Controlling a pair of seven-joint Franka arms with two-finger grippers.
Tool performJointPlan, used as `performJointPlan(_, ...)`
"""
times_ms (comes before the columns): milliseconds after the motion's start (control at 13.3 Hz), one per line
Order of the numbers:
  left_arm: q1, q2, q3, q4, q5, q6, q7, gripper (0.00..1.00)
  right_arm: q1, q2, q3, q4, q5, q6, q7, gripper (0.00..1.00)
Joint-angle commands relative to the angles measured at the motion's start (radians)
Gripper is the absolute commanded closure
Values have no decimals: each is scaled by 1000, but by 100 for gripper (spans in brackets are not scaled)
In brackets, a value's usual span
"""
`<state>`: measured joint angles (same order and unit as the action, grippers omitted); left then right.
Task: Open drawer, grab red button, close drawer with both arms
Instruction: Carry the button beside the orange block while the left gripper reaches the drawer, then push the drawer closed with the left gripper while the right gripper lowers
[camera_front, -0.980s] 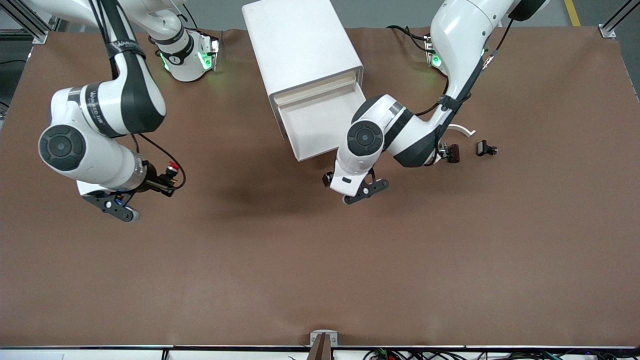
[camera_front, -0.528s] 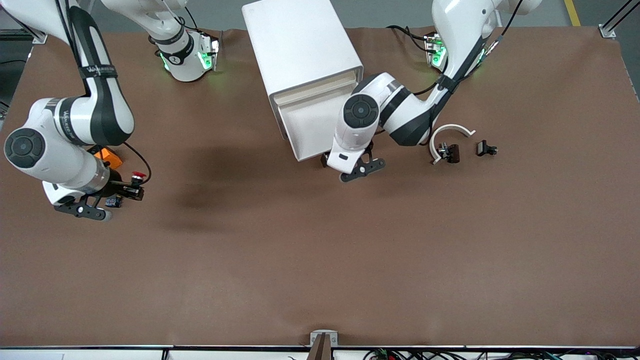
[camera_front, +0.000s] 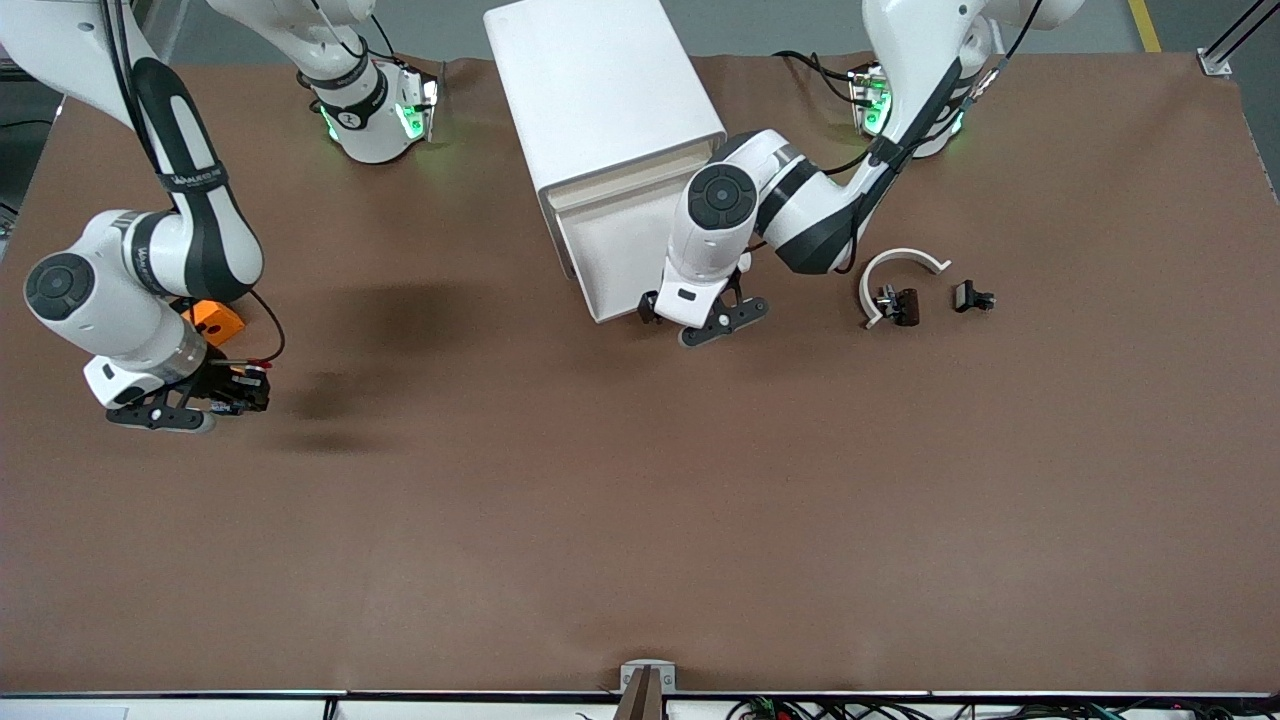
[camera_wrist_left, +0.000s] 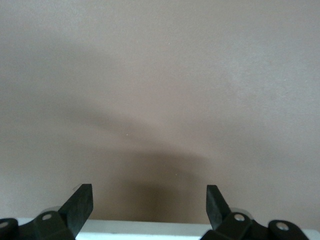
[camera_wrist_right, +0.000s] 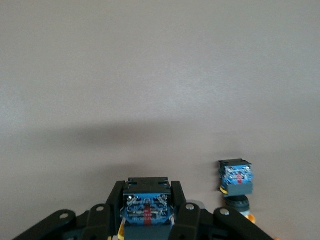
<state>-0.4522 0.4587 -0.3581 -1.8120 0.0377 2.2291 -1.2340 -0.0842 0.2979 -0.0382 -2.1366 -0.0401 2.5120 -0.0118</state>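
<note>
Even, fairly bright light falls from overhead on the matte brown bench (camera_front: 640, 500), without glare. Soft-edged dark shadows lie on it beside each white jointed arm, the broadest near the right arm's end. Green indicator lights at the ends of two other arms at the back tint the brown surface around them. In both wrist views the bench looks paler, washed and slightly soft, with a diffuse shadow band across it.
</note>
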Motion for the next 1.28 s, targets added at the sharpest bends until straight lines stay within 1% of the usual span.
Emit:
performJointPlan(0,-2,-11,-9,-26,-16,26,-15,0,-6,49,12,-40,-15,100,-8,100)
performJointPlan(151,-14,-14,-9,-26,-16,21,-39,0,-8,81,12,-91,-17,215,-40,100)
performJointPlan(226,-19,-15,-9,-26,-15,20,-61,0,-15,96,12,-91,-17,228,-65,100)
performJointPlan(377,-23,-17,-9,-26,-15,9,-71,0,-29,107,12,-91,-15,234,-83,100)
performJointPlan(830,-91,-11,-9,-23,-15,0,-156,0,-45,119,11,-97,-17,228,-86,100)
performJointPlan(1207,-157,20,-9,-23,-15,-11,-205,0,-61,118,12,-114,-17,217,-89,100)
